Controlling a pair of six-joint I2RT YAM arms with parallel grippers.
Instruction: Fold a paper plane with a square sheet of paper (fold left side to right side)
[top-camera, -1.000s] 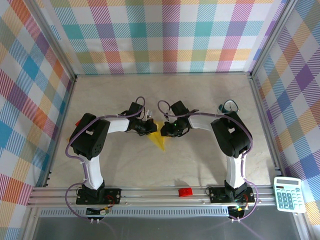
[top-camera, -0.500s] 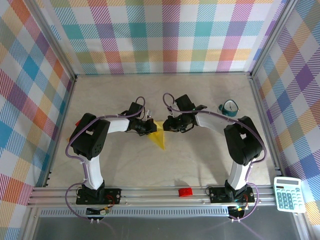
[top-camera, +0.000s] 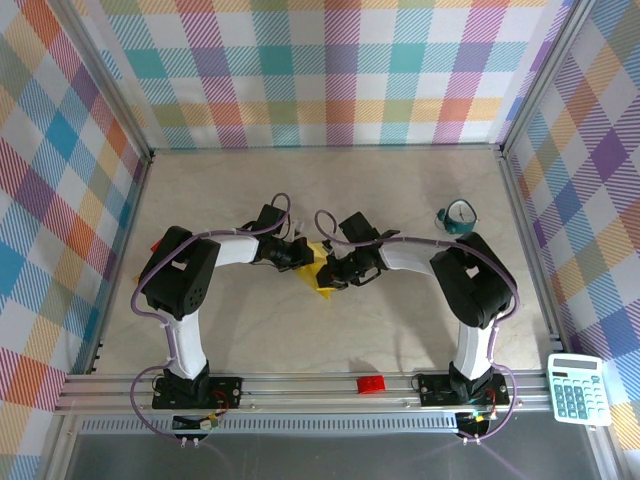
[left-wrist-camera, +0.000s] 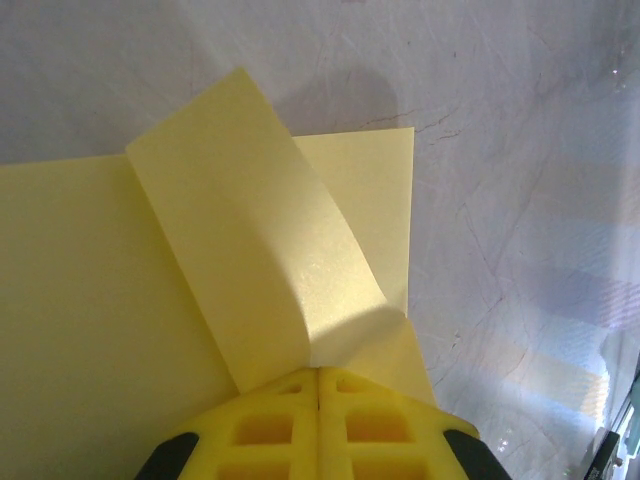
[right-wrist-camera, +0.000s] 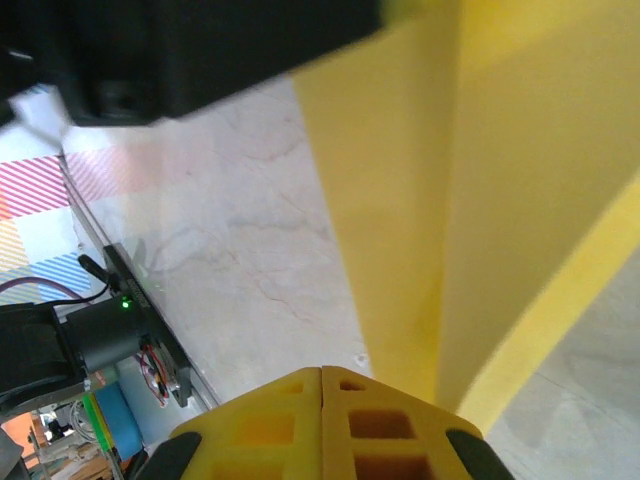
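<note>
Square sheet of paper (top-camera: 322, 288): one, thin plain yellow, partly folded, with a long flap curling up off the flat layer; lying mid-worktop (top-camera: 250, 330), between the two arms. Left fingers (left-wrist-camera: 285, 400): clenched tip to tip on the flap's near end. Right fingers (right-wrist-camera: 275, 400): clenched, paper edge reaching the tips; grip on it not discernible. Red brick (top-camera: 371, 384): one, near rail. Calculator (top-camera: 577, 388): one, near right. Teal container (top-camera: 457, 216): one, far right, contents not discernible.
</note>
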